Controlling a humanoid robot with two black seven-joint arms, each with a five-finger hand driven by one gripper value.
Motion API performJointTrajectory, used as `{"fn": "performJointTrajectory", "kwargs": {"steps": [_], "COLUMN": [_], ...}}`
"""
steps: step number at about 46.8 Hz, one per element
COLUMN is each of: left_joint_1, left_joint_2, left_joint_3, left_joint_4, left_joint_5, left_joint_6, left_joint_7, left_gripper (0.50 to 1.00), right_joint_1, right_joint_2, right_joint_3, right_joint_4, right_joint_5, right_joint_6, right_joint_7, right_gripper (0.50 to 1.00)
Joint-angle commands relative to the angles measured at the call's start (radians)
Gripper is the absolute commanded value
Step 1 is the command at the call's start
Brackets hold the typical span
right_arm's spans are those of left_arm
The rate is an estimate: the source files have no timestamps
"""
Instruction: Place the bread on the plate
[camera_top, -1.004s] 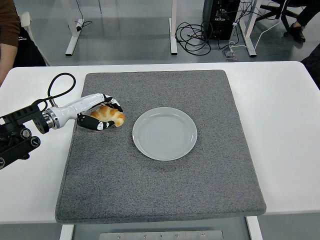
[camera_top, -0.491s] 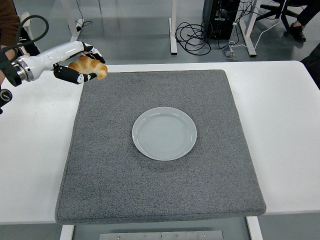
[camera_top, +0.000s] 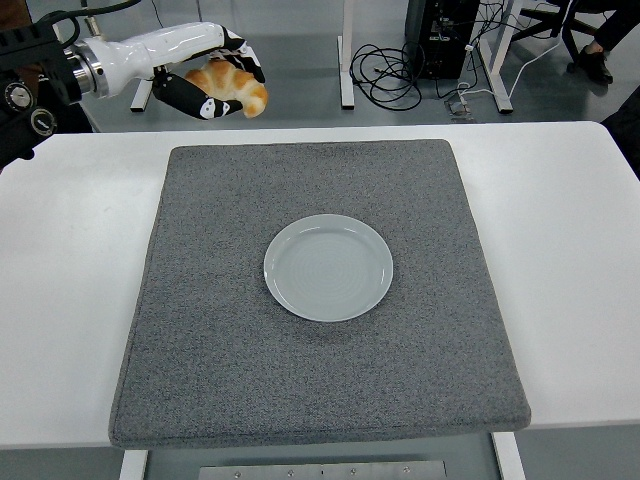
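The bread (camera_top: 232, 84), a golden croissant-shaped roll, is in the air at the upper left of the view, clasped in the left hand (camera_top: 212, 82), whose black fingers (camera_top: 195, 100) curl under and around it. It appears above and beyond the far left corner of the mat (camera_top: 200, 380), well apart from the plate (camera_top: 329, 267).

A second ago the bread lay on the mat just left of the plate with the hand closing on it. Half a second ago it was already lifted and carried up and to the left; now it has risen further and shifted back toward the right. So the grasp has held through the lift, and the pick-up part of the task looks done.

The plate sits bare at the middle of the mat, unmoved. What seems left is to bring the bread over it, lower and let go. The right arm is out of view.
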Motion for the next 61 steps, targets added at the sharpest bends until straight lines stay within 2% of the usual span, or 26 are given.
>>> {"fn": "performJointTrajectory", "kwargs": {"steps": [1,10,16,22,29,40,51,61], "left_joint_1": [-0.023,-0.059,-0.049,-0.027,0.019,0.091,0.164,0.227], "left_joint_2": [-0.024,-0.102,-0.185,-0.242,-0.276,-0.291,-0.315,-0.343], "left_joint_3": [0.007,0.01,0.012,0.058,0.084,0.084,0.09,0.091], "left_joint_4": [0.0,0.0,0.0,0.002,0.002,0.002,0.002,0.003], "left_joint_5": [0.001,0.004,0.007,0.007,0.018,0.027,0.107,0.145], "left_joint_6": [0.0,0.002,0.006,0.035,0.108,0.167,0.221,0.253], "left_joint_7": [0.006,0.053,0.075,0.075,0.064,0.032,-0.011,-0.019], "left_gripper": [0.5,0.5,0.5,0.5,0.5,0.5,0.5,0.5], "right_joint_1": [-0.001,0.0,0.0,-0.001,0.0,0.0,0.0,-0.001], "right_joint_2": [0.0,0.0,0.0,0.0,0.0,0.0,0.0,0.0], "right_joint_3": [0.0,0.0,0.0,0.0,0.0,0.0,0.0,0.0], "right_joint_4": [0.0,0.0,0.0,-0.002,-0.003,-0.003,-0.003,-0.003], "right_joint_5": [0.0,0.0,0.0,0.0,0.0,0.0,0.0,0.0], "right_joint_6": [0.0,0.0,0.0,0.0,0.0,0.0,0.0,0.0], "right_joint_7": [0.0,0.0,0.0,0.0,0.0,0.0,0.0,0.0], "right_gripper": [1.0,1.0,1.0,1.0,1.0,1.0,1.0,1.0]}}
